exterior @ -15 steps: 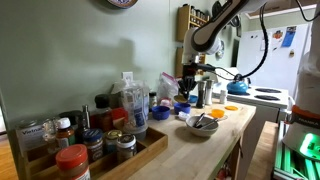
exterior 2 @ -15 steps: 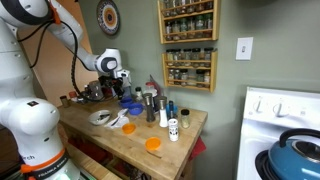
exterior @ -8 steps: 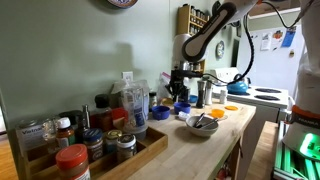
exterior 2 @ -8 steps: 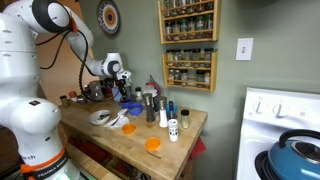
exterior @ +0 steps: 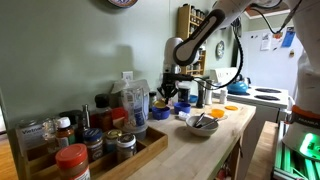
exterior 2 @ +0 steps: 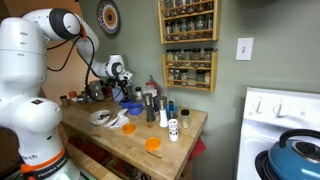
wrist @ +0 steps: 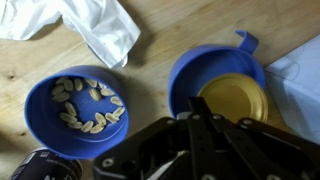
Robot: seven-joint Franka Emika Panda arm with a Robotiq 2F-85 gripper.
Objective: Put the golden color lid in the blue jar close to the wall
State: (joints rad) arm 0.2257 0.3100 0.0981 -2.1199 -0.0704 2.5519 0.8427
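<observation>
In the wrist view two deep blue round jars stand side by side on the wooden counter. The golden lid (wrist: 232, 97) is held in my gripper above the right blue jar (wrist: 188, 72), which has a small tab on its rim. The left blue jar (wrist: 42, 92) holds pale seeds. My gripper (wrist: 197, 103) hovers above the right jar's near rim. Its fingers are closed on the golden lid. In both exterior views the gripper (exterior: 168, 90) (exterior 2: 122, 82) hangs low over the blue jars (exterior: 160, 112) (exterior 2: 131, 107) near the wall.
A white cloth (wrist: 95, 25) lies beyond the jars. A white bowl (exterior: 201, 124) with utensils, tall clear plastic jars (exterior: 134, 105), a wooden tray of spice jars (exterior: 90, 150) and an orange lid (exterior 2: 153, 144) share the counter. A spice rack (exterior 2: 188, 45) hangs on the wall.
The arm has swung the gripper along the counter toward the wall and the clear plastic jars. It now sits lower over the blue jars.
</observation>
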